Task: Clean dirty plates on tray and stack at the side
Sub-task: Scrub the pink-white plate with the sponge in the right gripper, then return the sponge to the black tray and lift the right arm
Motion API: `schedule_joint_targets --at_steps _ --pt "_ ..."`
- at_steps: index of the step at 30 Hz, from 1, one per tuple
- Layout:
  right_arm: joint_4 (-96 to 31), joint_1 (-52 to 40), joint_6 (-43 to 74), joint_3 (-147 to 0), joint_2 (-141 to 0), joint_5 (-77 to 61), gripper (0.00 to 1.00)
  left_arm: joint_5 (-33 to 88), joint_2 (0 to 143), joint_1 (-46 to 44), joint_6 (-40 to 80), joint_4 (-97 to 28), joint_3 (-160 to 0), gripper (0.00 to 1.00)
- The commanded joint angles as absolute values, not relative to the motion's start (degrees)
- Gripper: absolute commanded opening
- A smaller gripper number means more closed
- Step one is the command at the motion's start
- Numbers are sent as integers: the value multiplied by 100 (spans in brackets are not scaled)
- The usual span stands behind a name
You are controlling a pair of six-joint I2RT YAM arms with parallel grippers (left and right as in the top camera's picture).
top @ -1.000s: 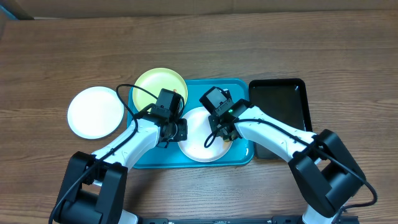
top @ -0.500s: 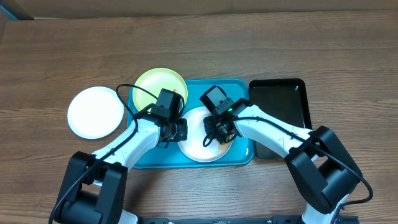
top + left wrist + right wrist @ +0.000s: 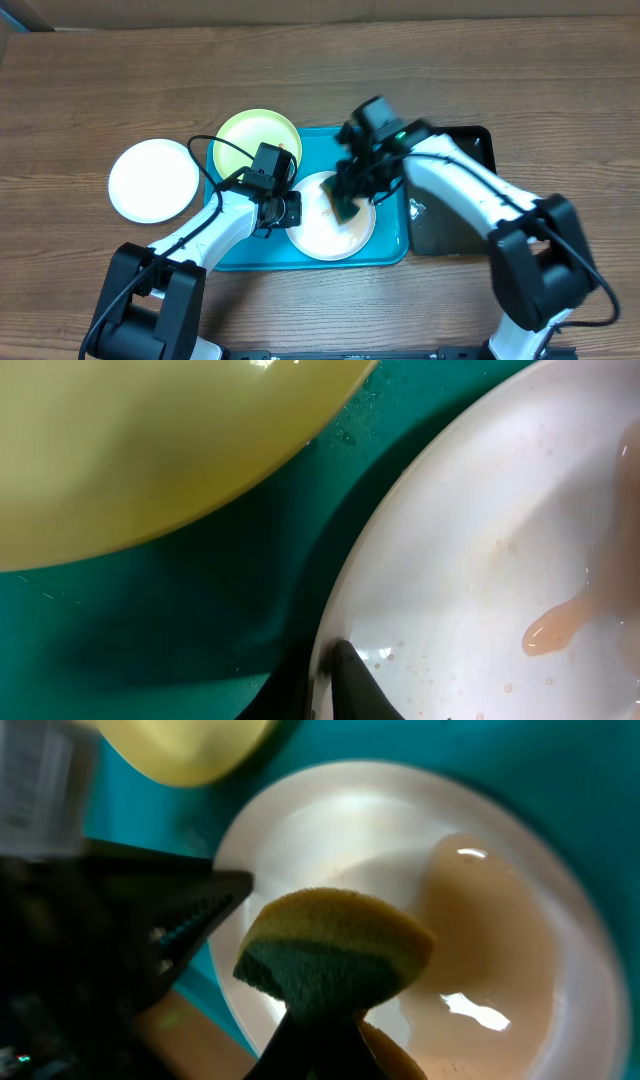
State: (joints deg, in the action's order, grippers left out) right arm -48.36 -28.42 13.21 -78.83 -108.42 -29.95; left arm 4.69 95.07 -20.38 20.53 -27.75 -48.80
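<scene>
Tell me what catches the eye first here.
The right gripper holds a yellow-and-green sponge over the smeared white plate in the turquoise tray, with the left gripper at its left rim. A yellow-green plate overlaps the tray's far-left corner; a second white plate lies on the table beside it.

Yellow-and-green sponge [image 3: 335,955] sits between jaws of right gripper [image 3: 346,205], over smeared white round plate [image 3: 322,238] in turquoise rectangular plastic tray [image 3: 230,256]. Jaws of left gripper [image 3: 278,212] are at that plate's left rim. Pale yellow-green round plate [image 3: 250,138] lies behind them; clean white round plate [image 3: 153,180] lies well left, on wooden table [image 3: 100,80]. Black rectangular tray [image 3: 455,165] lies right of right jaws.
</scene>
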Motion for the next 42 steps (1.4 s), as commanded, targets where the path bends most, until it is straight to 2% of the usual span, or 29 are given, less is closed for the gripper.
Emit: schedule_joint_targets --at_steps 1,4,9,11,19,20,21,23,24,26,29,31,34,37,39,42 --pt "-5225 -2239 969 -8270 -10250 -3457 4 408 9651 -2027 1970 -2799 -4816 12" --pt "-5782 -1710 954 -8272 -10123 -2980 4 408 9651 -2027 1970 -2799 -4816 13" --pt "-6484 -1046 1070 -8007 -10141 -978 4 408 9651 -2027 1970 -2799 -4816 19" --pt "-6473 -875 1090 -7787 -10149 -607 4 410 9651 -2027 1970 -2799 -4816 23" --pt "-5439 -646 1092 -6790 -10175 -432 4 561 9651 -2027 1968 -2797 -4816 24" --pt "-5299 -646 1092 -6689 -10178 -432 8 561 9651 -2027 1968 -2797 -4816 25" --pt "-5207 -646 1092 -6615 -10180 -432 18 561 9651 -2027 1966 -2797 -4816 25" --pt "-5137 -646 1092 -6528 -10180 -434 47 558 9651 -2027 1966 -2797 -4816 25" --pt "-5146 -646 1092 -6519 -10180 -436 55 556 9651 -2027 1966 -2797 -4816 25" --pt "-5159 -642 1087 -6547 -10162 -519 61 556 9651 -2027 1966 -2801 -4816 25" --pt "-5463 -552 1085 -6956 -10130 -720 64 556 9651 -2027 1968 -2803 -4816 26" --pt "-5830 -449 1090 -7426 -10114 -777 67 558 9651 -2027 1970 -2808 -4816 22" --pt "-6353 -185 1096 -8211 -10112 -775 100 561 9651 -2027 1973 -2858 -4816 15" --pt "-6630 303 1411 -8925 -10112 -757 100 558 9651 -2025 1973 -2950 -4840 13" --pt "-6711 646 1608 -9209 -10112 -757 100 556 9649 -2016 1977 -3175 -4982 4" --pt "-6766 1131 1634 -9284 -10110 -757 100 543 9647 -2016 1994 -3684 -5428 4"
